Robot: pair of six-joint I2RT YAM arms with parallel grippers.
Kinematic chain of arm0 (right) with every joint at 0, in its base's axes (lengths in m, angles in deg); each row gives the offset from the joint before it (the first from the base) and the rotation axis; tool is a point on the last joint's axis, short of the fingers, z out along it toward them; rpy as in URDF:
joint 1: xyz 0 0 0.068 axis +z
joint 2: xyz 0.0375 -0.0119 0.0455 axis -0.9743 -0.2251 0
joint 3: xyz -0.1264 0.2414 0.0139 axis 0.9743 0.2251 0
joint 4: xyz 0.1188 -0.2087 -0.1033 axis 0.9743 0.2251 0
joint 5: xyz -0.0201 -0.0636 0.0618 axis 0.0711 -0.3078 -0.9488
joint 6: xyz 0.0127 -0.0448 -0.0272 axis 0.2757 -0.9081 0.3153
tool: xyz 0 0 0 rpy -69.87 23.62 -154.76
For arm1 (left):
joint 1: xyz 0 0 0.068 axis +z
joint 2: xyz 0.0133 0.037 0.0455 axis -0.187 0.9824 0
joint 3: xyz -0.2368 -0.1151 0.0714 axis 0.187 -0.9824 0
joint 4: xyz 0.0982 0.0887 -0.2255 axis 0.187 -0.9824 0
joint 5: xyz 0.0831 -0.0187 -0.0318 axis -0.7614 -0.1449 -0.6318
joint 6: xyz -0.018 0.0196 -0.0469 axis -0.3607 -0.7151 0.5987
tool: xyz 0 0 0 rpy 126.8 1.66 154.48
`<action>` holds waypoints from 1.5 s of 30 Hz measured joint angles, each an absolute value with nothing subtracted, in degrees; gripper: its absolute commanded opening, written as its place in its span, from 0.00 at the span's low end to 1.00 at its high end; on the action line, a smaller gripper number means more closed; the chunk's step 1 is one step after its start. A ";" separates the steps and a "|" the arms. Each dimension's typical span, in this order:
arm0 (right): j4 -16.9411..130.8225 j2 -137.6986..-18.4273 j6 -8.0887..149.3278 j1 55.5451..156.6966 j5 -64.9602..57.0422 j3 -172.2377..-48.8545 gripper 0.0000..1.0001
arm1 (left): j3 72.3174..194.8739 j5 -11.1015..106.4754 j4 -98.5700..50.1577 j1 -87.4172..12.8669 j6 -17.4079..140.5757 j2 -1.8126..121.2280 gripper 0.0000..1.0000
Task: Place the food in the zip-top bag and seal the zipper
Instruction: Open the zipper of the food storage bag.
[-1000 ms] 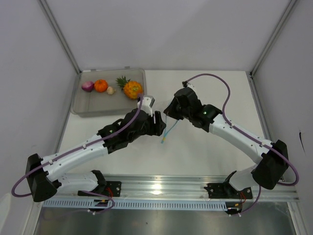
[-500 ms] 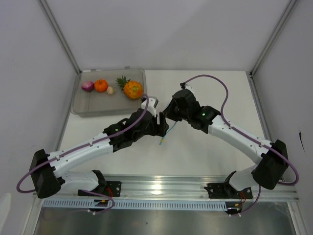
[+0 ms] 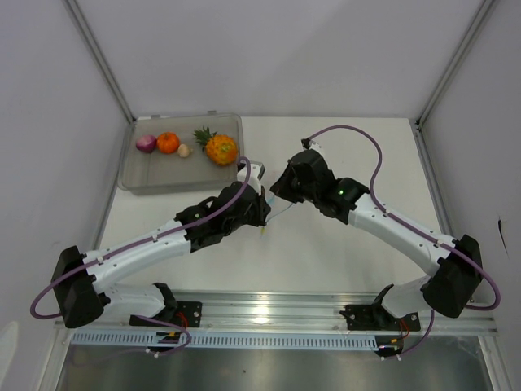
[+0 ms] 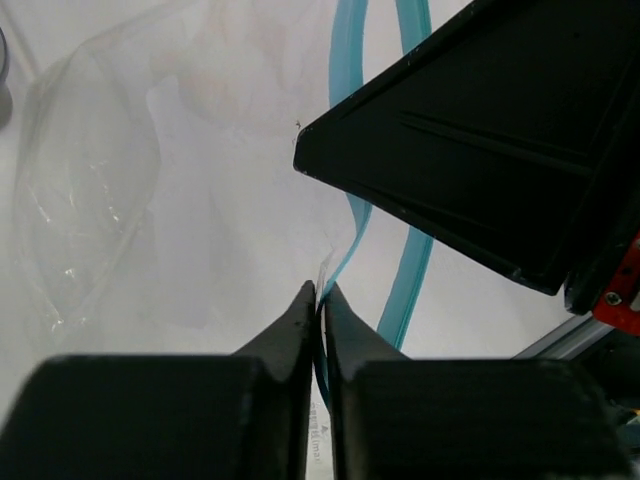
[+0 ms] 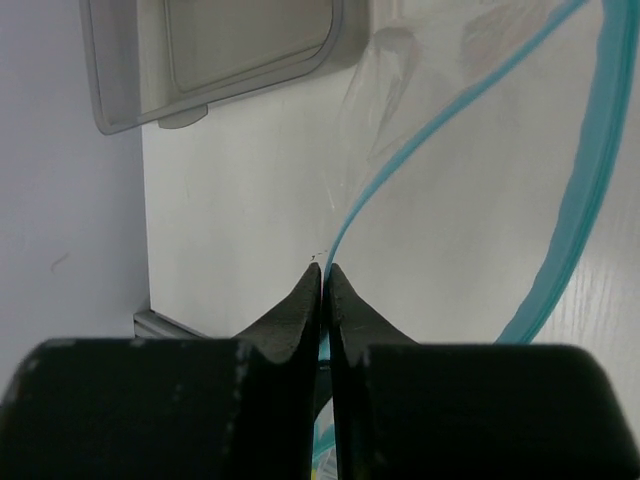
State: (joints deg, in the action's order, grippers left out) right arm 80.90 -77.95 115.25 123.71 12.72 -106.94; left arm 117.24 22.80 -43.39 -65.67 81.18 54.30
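Two pinches on one bag, that is the state of play.

Worktop point(image 3: 342, 252): my wrists meet over its middle.

Tray point(image 3: 175, 177): far left corner, holding all the food. Nothing is loaded yet.

Bag point(image 4: 110, 170): hanging from my grippers above mid-worktop, mostly hidden from above.

Food, all in the tray: pineapple point(image 3: 220, 149) towards the right end, then bulb, orange and onion along the far wall.

Zipper point(image 5: 450, 110): two separate blue lines in both wrist views, so the mouth is unsealed.

Left gripper point(image 4: 320, 292): jaws nipped narrow on the bag's lip, right at the blue strip.

Right gripper point(image 5: 323, 270): the same thin nip on the lip at the strip.

My reading is that I hold at the strip because it is the stiffest edge, and with both hands so I can draw the mouth apart for loading. I cannot tell whether the two nips are on opposite lips. The thin film may slip out.
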 measured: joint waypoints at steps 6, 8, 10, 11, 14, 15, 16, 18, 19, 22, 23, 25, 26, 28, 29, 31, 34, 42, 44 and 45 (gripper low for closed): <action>81.45 -76.44 113.98 123.71 13.79 -106.90 0.56 | 117.41 22.93 -44.24 -65.65 81.07 54.28 0.00; 82.15 -75.26 112.60 123.69 14.18 -106.90 0.96 | 117.96 23.13 -45.12 -65.60 81.23 54.30 0.01; 83.52 -73.93 111.05 123.71 15.06 -106.92 0.99 | 118.81 23.15 -45.95 -65.54 81.45 54.30 0.01; 84.73 -73.03 110.41 123.69 15.65 -106.94 0.99 | 119.29 23.26 -46.19 -65.47 81.49 54.32 0.01; 88.60 -69.51 110.07 123.21 16.61 -106.92 1.00 | 120.47 23.66 -46.41 -65.34 81.49 54.43 0.01; 88.86 -67.68 110.11 122.71 16.11 -106.37 0.99 | 120.91 23.83 -46.56 -65.34 81.51 54.56 0.01; 88.73 -65.25 110.20 122.01 15.47 -105.15 0.99 | 121.48 24.27 -46.67 -65.32 81.51 54.82 0.01; 88.20 -60.60 110.22 118.95 11.80 -102.24 0.89 | 122.42 24.95 -46.65 -65.32 81.51 55.44 0.01; 87.70 -58.17 110.35 116.57 9.77 -100.49 0.88 | 122.83 25.36 -46.54 -65.32 81.49 55.72 0.01; 86.96 -53.76 111.20 109.99 6.27 -95.71 0.85 | 123.31 27.11 -45.82 -65.28 81.47 56.29 0.00; 86.93 -53.54 111.44 109.11 5.64 -94.75 0.84 | 123.45 27.74 -45.64 -65.28 81.47 56.48 0.01; 86.98 -54.21 111.77 108.98 4.13 -93.70 0.83 | 123.69 28.66 -45.55 -65.28 81.47 56.81 0.01; 86.96 -54.87 111.81 109.00 3.52 -93.52 0.82 | 123.75 29.21 -45.34 -65.28 81.47 56.94 0.01; 86.76 -56.31 112.01 109.03 2.49 -93.50 0.79 | 123.80 30.15 -45.01 -65.28 81.49 57.01 0.01; 86.54 -56.92 112.08 109.09 2.18 -93.46 0.77 | 123.80 30.67 -44.81 -65.28 81.47 57.01 0.01; 85.99 -57.97 112.36 109.18 2.10 -93.46 0.75 | 123.80 31.83 -44.35 -65.28 81.47 56.99 0.01; 84.97 -60.01 112.60 109.59 2.14 -93.43 0.65 | 123.80 33.78 -43.39 -65.28 81.49 56.92 0.01; 85.73 -62.00 111.57 111.23 4.59 -93.50 0.00 | 123.80 37.29 -40.86 -65.28 81.77 56.62 0.01; 87.37 -62.00 110.98 111.43 6.34 -94.00 0.00 | 123.80 37.21 -40.77 -65.28 82.63 56.62 0.01; 88.64 -62.00 110.33 111.45 7.41 -94.59 0.00 | 123.80 36.94 -40.79 -65.28 83.13 56.64 0.01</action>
